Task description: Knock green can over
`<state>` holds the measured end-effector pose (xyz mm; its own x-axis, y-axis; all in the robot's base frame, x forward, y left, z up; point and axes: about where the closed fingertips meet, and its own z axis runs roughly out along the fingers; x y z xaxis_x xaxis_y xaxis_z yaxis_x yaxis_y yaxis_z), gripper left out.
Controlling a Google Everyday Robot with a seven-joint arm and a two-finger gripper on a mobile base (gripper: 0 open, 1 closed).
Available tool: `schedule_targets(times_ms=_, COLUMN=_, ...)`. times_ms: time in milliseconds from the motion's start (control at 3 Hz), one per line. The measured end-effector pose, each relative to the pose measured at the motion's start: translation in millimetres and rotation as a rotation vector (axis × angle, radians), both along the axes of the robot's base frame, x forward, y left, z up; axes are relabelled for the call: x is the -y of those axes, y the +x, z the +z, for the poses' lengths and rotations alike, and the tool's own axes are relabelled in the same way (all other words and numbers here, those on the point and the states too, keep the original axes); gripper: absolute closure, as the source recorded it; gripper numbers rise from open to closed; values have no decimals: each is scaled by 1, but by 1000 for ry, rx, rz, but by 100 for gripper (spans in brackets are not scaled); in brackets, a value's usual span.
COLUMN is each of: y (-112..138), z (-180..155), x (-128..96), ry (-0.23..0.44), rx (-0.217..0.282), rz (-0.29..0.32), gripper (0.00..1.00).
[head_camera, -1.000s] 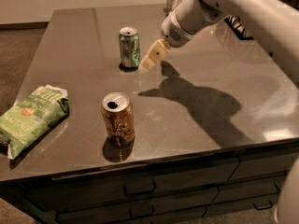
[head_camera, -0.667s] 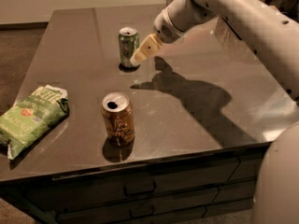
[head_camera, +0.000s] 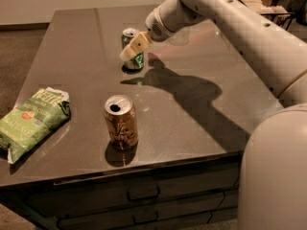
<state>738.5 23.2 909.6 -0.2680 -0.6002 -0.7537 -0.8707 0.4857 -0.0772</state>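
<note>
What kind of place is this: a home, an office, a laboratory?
Probably a break room or office kitchen: a dark counter with drawers below, carrying a chip bag, a brown can and a green can. The gripper is at the green can.

The big white arm (head_camera: 249,37) stretched from the lower right of the frame up to the top middle. At its end, the tan gripper (head_camera: 134,47) pointed down and left, just left of the middle.
</note>
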Motion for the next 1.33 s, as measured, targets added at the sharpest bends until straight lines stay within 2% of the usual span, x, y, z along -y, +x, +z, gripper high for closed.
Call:
schedule_targets(times_ms=333, y=1, z=-2, x=-17, ry=29, rx=-8, rz=18, gripper=15)
schedule_targets(times_ms=667, y=-3, z=1, x=-27, ry=57, rx=-12, rz=41, gripper=38)
schedule_targets(times_ms=1000, y=-18, z=17, x=-12, ry=67, rx=-4, rz=51, gripper=62)
schedule_targets(times_ms=1333, y=-29, z=45, x=13, ry=-15, rx=-3, rz=35, gripper=85)
